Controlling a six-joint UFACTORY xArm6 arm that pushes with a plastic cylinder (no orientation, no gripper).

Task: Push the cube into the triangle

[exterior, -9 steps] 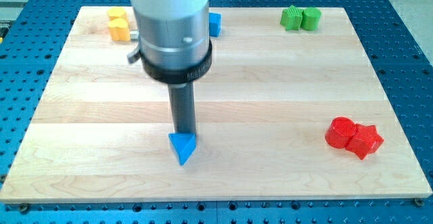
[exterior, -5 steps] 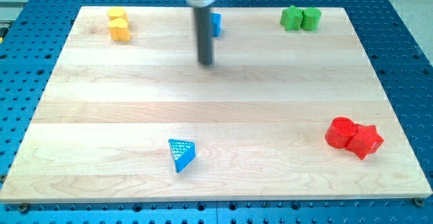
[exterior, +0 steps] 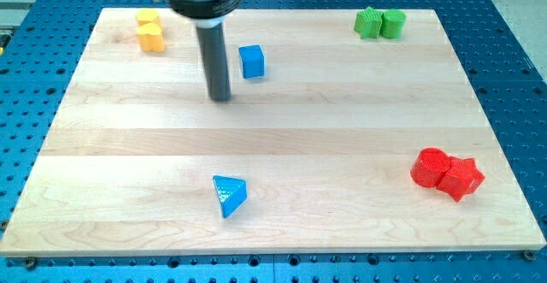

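Note:
A blue cube [exterior: 251, 61] lies on the wooden board, in the upper middle of the view. A blue triangle [exterior: 229, 195] lies near the view's bottom, left of centre. My tip [exterior: 221, 97] is just left of and slightly below the cube, a small gap apart from it. The triangle is well below my tip.
Two yellow blocks [exterior: 149, 31] sit at the board's top left. Two green blocks [exterior: 380, 22] sit at the top right. A red cylinder [exterior: 430, 166] and a red star [exterior: 461, 178] touch at the right. The board [exterior: 342, 103] rests on a blue perforated table.
The rod left the triangle, went up by the cube, then came down and left. The cube has shifted down and left from the board's top edge. The triangle has moved slightly down.

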